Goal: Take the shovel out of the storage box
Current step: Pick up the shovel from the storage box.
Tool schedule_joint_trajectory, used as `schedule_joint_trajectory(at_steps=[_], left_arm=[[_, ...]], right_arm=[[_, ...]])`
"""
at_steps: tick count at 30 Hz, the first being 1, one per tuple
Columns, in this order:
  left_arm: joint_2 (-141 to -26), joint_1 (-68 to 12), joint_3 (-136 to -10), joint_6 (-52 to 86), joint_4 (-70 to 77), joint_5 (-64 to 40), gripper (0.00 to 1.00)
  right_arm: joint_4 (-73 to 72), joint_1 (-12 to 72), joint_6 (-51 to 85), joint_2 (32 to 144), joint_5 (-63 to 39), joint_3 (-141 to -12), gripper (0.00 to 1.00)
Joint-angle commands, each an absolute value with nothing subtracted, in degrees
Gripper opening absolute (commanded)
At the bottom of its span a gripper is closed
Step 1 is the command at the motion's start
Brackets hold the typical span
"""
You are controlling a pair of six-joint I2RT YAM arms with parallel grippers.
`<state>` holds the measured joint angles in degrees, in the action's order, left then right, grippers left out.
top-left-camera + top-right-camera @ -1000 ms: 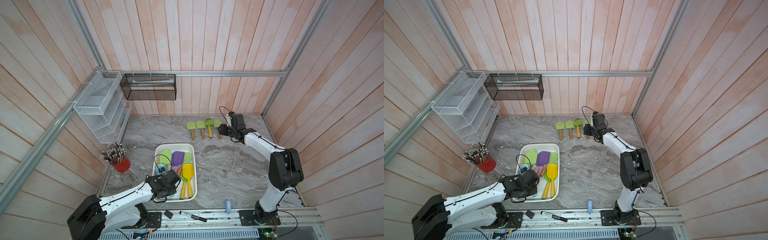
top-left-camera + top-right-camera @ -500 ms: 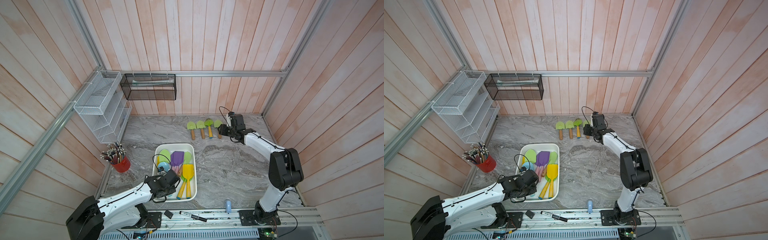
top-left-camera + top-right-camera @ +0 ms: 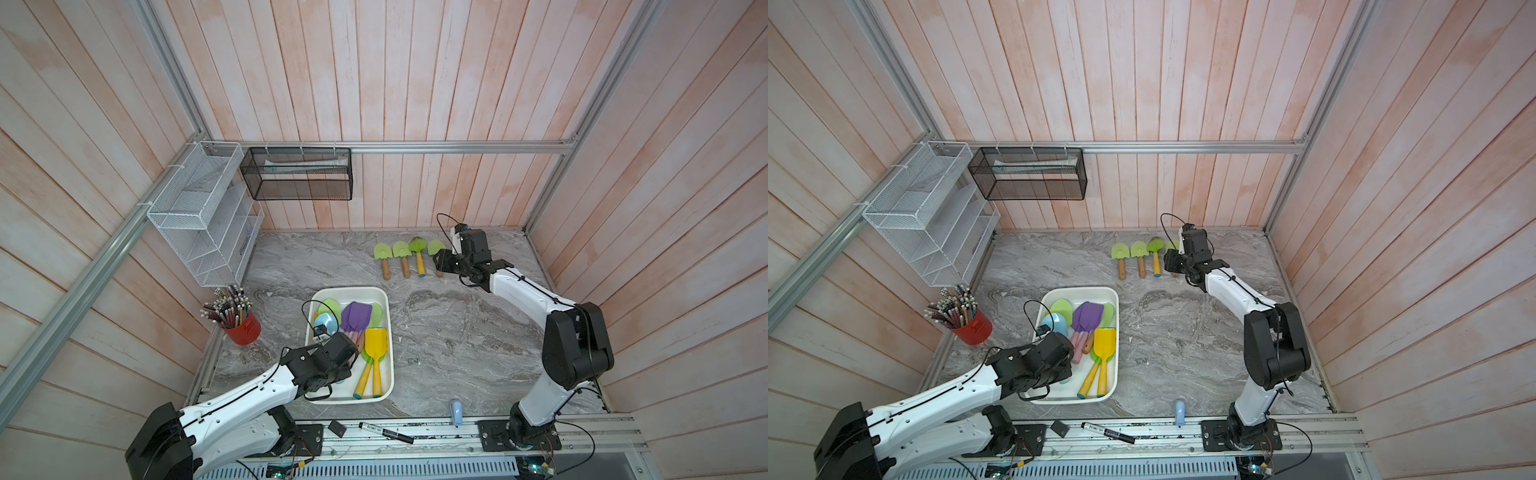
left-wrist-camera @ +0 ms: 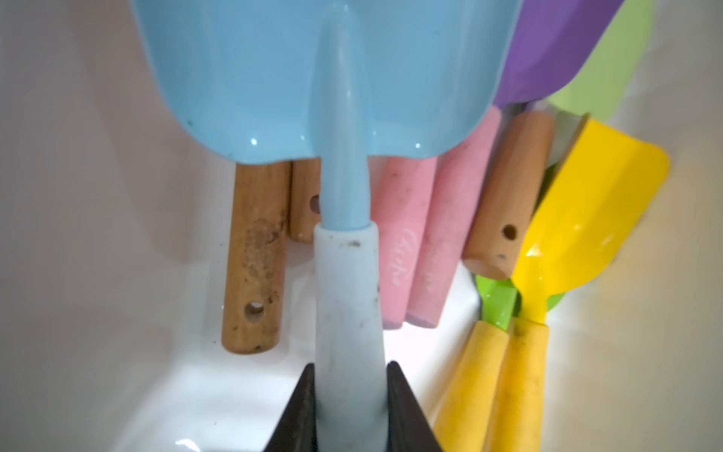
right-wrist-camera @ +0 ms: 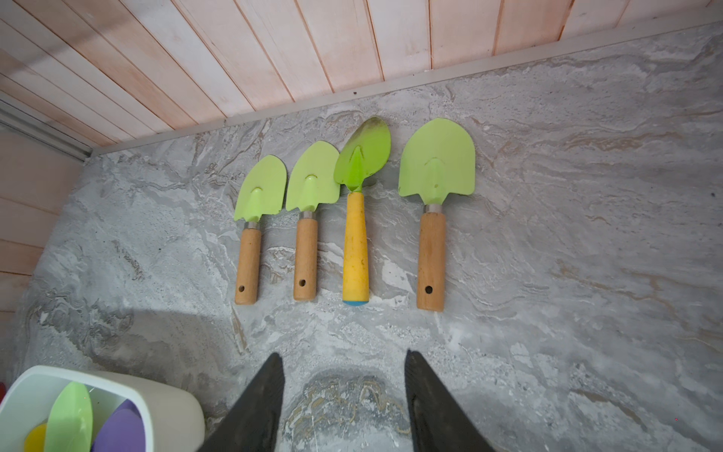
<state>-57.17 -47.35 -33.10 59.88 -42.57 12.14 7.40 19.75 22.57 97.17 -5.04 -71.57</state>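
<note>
In the box (image 3: 382,297), left gripper (image 4: 351,375) clenches blue shovel (image 4: 313,78) — pink handles (image 4: 410,242) bear unreadable script; right gripper (image 5: 344,364) gapes empty.

My left claw (image 4: 350,395): fingers (image 4: 297,415) matt black, plastic-looking. Blade of light-blue spade-shaped shovel (image 4: 313,78) glossy, smooth; its pale handle matt, scuffed. Smooth, shiny: white rounded plastic storage tub (image 3: 353,289), frame middle. Grainy, stained: brown wooden handles (image 4: 254,254). Smooth, faint sheen: grey marble-look tabletop (image 3: 457,332).

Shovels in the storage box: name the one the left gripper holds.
The light-blue shovel: the left gripper pinches its whitish handle, while the others lie free.
</note>
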Motion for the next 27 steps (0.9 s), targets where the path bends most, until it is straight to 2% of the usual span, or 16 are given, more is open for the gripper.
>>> schedule_joint_trajectory(at_steps=[1, 5, 8, 22, 27], left_arm=[[-55.51, -45.26, -36.08, 55.28, -43.37, 11.22, 0.19], [-53.19, -40.92, -35.57, 50.48, -38.32, 4.6, 0.19], [-51.05, -36.91, -33.44, 47.04, -30.93, -4.28, 0.19], [-51.99, -24.5, -27.5, 46.52, -6.76, -31.05, 0.19], [-53.77, -22.22, -25.67, 47.99, 0.69, -36.83, 0.19]], right_arm=[[6.62, 20.38, 23.47, 94.4, -5.7, -69.67, 0.52], [5.76, 20.66, 23.94, 91.92, -8.38, -67.28, 0.52], [5.51, 21.4, 23.65, 89.48, -9.54, -65.18, 0.52], [-6.08, 23.36, 30.9, 81.52, -33.0, -54.89, 0.56], [-14.04, 25.31, 36.28, 82.04, -40.48, -51.7, 0.57]])
